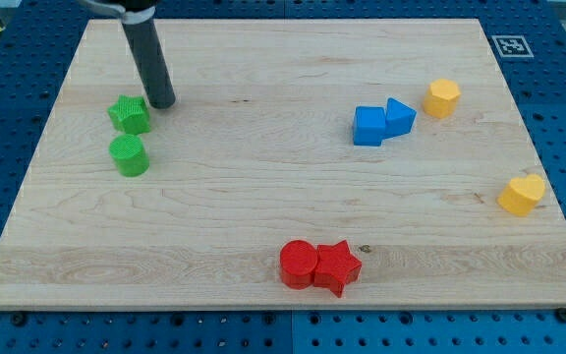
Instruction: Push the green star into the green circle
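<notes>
The green star (129,114) lies on the wooden board at the view's left. The green circle (129,155) sits just below it, almost touching. My tip (162,101) rests on the board right next to the star's upper right side, very close to it or touching it. The dark rod rises from the tip towards the view's top left.
A blue cube (368,126) and a blue triangle-like block (399,116) touch at the right of centre. A yellow hexagon (441,97) lies beyond them, a yellow heart (521,195) at the right edge. A red circle (299,264) and red star (337,266) touch near the bottom edge.
</notes>
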### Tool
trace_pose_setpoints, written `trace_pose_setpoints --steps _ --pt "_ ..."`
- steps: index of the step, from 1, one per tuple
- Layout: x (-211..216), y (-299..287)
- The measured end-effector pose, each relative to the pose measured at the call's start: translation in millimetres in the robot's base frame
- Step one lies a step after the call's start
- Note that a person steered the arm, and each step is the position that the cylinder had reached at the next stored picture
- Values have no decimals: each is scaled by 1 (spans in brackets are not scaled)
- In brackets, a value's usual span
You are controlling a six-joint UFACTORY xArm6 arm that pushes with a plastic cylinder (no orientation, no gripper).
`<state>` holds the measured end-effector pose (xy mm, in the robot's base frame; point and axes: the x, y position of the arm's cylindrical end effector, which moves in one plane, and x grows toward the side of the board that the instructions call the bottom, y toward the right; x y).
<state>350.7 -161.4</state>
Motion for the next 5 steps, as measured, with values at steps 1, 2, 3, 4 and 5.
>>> trace_pose_setpoints --steps 1,2,3,4,5 --pt "-12 -32" --pt "6 -52" --pt "17 -52" --pt "31 -48" --pt "33 -48"
